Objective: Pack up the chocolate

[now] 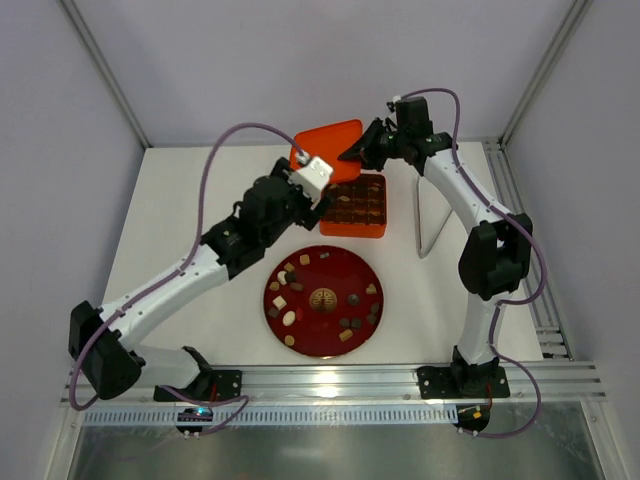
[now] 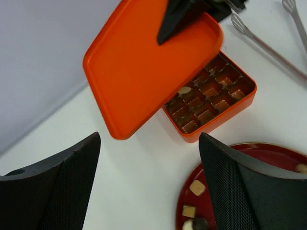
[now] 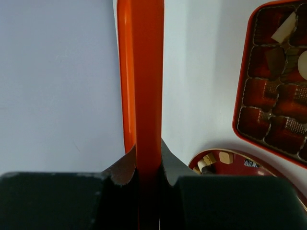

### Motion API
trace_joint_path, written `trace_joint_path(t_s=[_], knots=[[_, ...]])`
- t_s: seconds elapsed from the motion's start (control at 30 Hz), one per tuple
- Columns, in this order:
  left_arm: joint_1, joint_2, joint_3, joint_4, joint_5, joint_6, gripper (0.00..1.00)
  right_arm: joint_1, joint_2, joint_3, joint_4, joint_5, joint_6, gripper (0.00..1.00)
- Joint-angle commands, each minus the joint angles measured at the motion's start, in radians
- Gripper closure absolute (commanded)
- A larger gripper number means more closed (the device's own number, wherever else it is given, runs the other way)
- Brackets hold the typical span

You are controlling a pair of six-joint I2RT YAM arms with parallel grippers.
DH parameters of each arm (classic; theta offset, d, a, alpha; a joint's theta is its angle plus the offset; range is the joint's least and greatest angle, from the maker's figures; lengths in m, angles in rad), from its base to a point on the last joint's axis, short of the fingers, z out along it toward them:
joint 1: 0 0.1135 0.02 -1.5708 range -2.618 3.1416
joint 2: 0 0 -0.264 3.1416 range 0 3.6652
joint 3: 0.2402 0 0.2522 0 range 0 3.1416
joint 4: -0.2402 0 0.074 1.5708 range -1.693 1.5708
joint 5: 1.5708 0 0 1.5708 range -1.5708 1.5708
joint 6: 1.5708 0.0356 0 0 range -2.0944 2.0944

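Note:
Several small brown, tan and cream chocolate pieces [image 1: 290, 317] lie scattered on the dark red plate [image 1: 331, 271]. A few chocolate pieces [image 3: 284, 28] sit in cells of the orange gridded box [image 1: 357, 208]. My right gripper [image 3: 147, 163] is shut on the edge of the orange lid [image 1: 325, 140], holding it tilted above the box's far left corner. My left gripper [image 2: 148, 187] hangs open and empty high above the white table at the box's left edge, beside the lid's near edge.
Metal tongs [image 1: 430, 215] lie on the table right of the box. A gold emblem [image 1: 322, 297] marks the plate's centre. The lid [image 2: 144, 67] overhangs part of the box's grid. White walls close in the back and sides.

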Motion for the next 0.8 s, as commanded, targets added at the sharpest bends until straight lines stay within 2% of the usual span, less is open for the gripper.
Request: trace_joint_path(t_s=[0.0, 0.07, 0.23, 0.4, 0.57, 0.77], knots=[[-0.132, 0.005, -0.126, 0.32, -0.188, 0.345, 0.18, 0.003, -0.056, 0.091, -0.091, -0.062, 0.001, 0.96], [-0.145, -0.018, -0.221, 0.487, -0.152, 0.409, 0.15, 0.005, -0.061, 0.103, -0.141, -0.065, -0.015, 0.96], [-0.147, -0.015, -0.316, 0.667, -0.085, 0.541, 0.16, 0.003, -0.128, 0.079, -0.187, -0.013, -0.065, 0.96], [-0.148, 0.082, -0.329, 0.823, -0.127, 0.648, 0.17, 0.005, -0.156, 0.048, -0.2, -0.012, -0.077, 0.96], [-0.148, 0.163, -0.295, 0.85, -0.107, 0.742, 0.18, 0.005, -0.179, 0.041, -0.22, -0.004, -0.087, 0.96], [-0.148, 0.261, -0.272, 1.015, -0.177, 0.825, 0.21, 0.011, -0.188, 0.044, -0.246, -0.004, -0.105, 0.96]])
